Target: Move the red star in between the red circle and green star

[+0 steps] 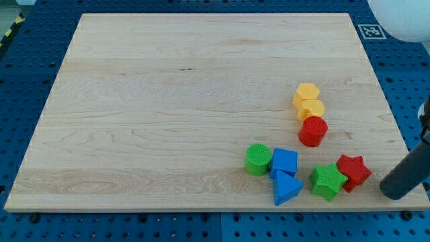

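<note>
— Nearest you, at the view's bottom edge of the wooden board (168, 101), sits the blue triangle (287, 189), with a blue cube-like block (284, 161) touching it from above.

— And where is the thing you care about?

— Your red star (353, 171) lies toward the view's bottom right, pressed against the right side of the green star (327, 181). The two touch; you see no gap between them.

— The red circle?

— You find the red circle (313, 131) above them, toward the view's top, apart from both stars. It touches the lower of two yellow blocks: a yellow rounded block (311, 109) right above it and a yellow hexagon (306, 93) above that, the three forming a short column.

— Anything else on the board?

— A green cylinder (257, 159) stands just left of the blue cube-like block, touching it.

— Where is your rod?

— You see the dark rod entering from the view's right edge, slanting down, and my tip (393, 190) rests near the board's right edge, just to the right of the red star and slightly lower, not touching it.

— Is a claw open or closed?

— You have no claw here; the arm ends in the bare rod, so nothing is gripped.
</note>
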{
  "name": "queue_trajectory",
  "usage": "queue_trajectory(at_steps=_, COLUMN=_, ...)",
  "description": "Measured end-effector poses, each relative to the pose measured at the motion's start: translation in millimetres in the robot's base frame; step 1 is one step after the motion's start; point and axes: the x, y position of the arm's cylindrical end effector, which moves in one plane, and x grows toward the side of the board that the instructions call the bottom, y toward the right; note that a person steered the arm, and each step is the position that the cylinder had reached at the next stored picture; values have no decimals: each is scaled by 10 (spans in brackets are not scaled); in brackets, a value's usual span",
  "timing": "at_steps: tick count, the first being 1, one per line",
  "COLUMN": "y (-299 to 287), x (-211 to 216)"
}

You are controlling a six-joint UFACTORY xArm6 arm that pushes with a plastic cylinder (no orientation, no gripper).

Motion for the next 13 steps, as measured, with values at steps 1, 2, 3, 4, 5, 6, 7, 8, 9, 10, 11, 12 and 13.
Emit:
queue_trajectory(at_steps=1, y=0, x=49)
queue_trajectory(at_steps=2, y=-57, x=49)
queue_trajectory(at_steps=3, y=-57, x=49)
queue_trajectory(at_steps=4, y=-39, x=49)
queue_trajectory(at_steps=5, y=-39, x=47)
queue_trajectory(at_steps=6, y=-50, x=-2)
queue_trajectory(at_steps=7, y=-55, x=-6)
queue_trajectory(at_steps=8, y=-138, x=-99)
queue_trajectory(at_steps=9, y=-191, x=-116)
queue_trajectory(at_steps=10, y=-317, x=-197)
queue_trajectory(at_steps=11, y=-327, x=-197)
queue_trajectory(at_steps=12, y=-457, x=-200)
queue_trajectory(at_steps=13, y=-504, x=-217)
